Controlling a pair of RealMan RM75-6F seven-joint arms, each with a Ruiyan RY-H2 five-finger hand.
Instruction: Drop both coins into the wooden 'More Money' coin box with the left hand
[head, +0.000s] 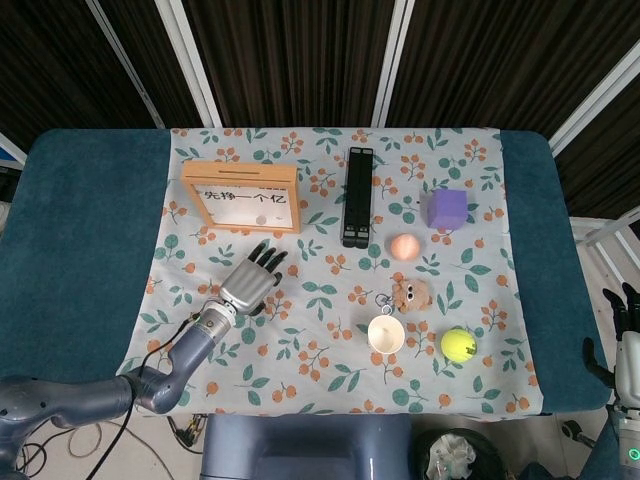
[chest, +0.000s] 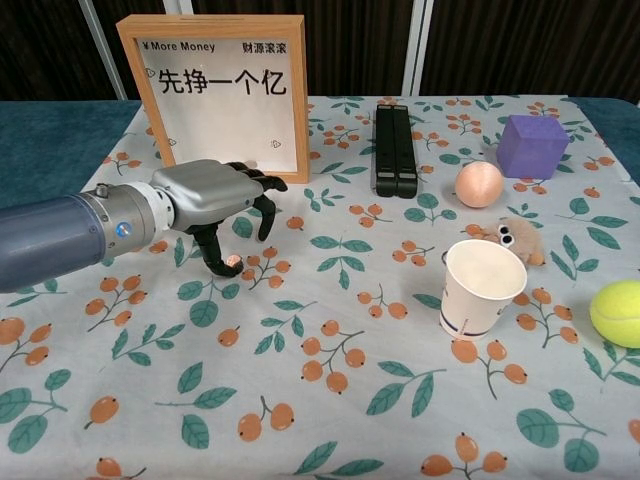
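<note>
Wooden coin box (chest: 215, 90); matt floral cloth (chest: 330, 400); paper cup (chest: 480, 288).

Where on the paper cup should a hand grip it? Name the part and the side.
Grip the cup around its side wall, midway up, coming in level from the near side. It stands upright, mouth open, so a top grab would likely crush the rim; the toy sits close behind it.
</note>
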